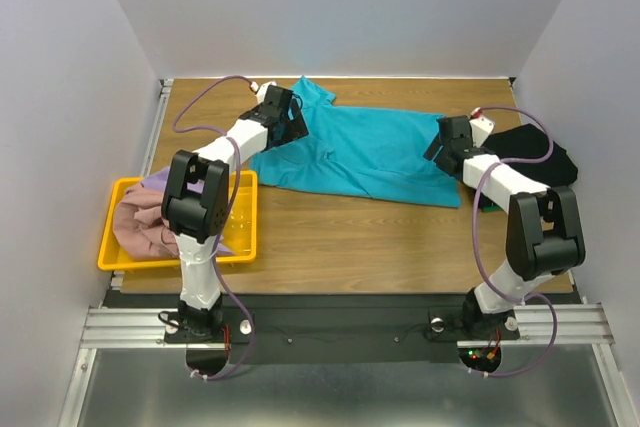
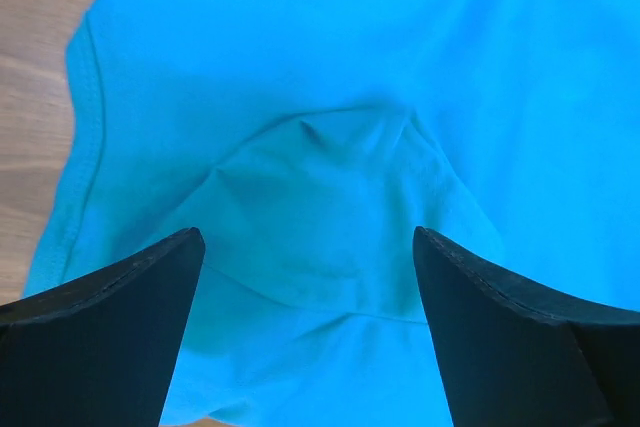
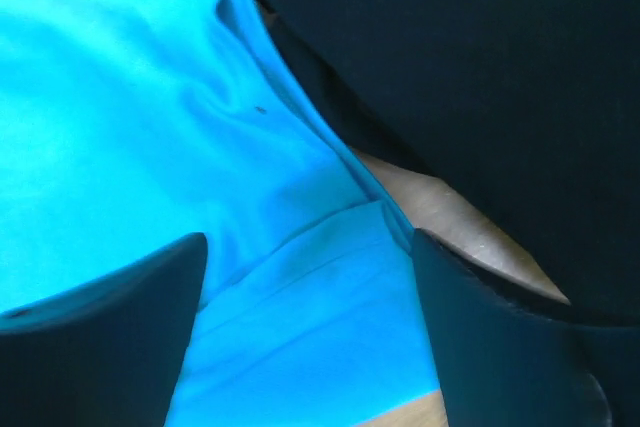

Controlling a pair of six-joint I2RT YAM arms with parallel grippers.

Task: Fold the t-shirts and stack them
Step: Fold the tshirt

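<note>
A: Teal t-shirt?
B: Spread across the far half of the tabletop, slightly rumpled, with one sleeve toward the back edge.
A: Left end effector?
B: Low over the shirt's left end, with fingers wide apart and a small pucker of teal cloth bunched between them. Clamped on nothing.
A: Right end effector?
B: Spread apart too, over the shirt's right edge, straddling a folded hem, with bare wood just beside.
A: Black t-shirt?
B: Heaped at the far right, close against the teal edge; touching or not, hard to say. Sliver of green cloth just beside the right arm.
A: And the rest?
B: Bundled in the yellow tray at the near left: dusty pink shirt on top, a bit of lavender at the far rim.
</note>
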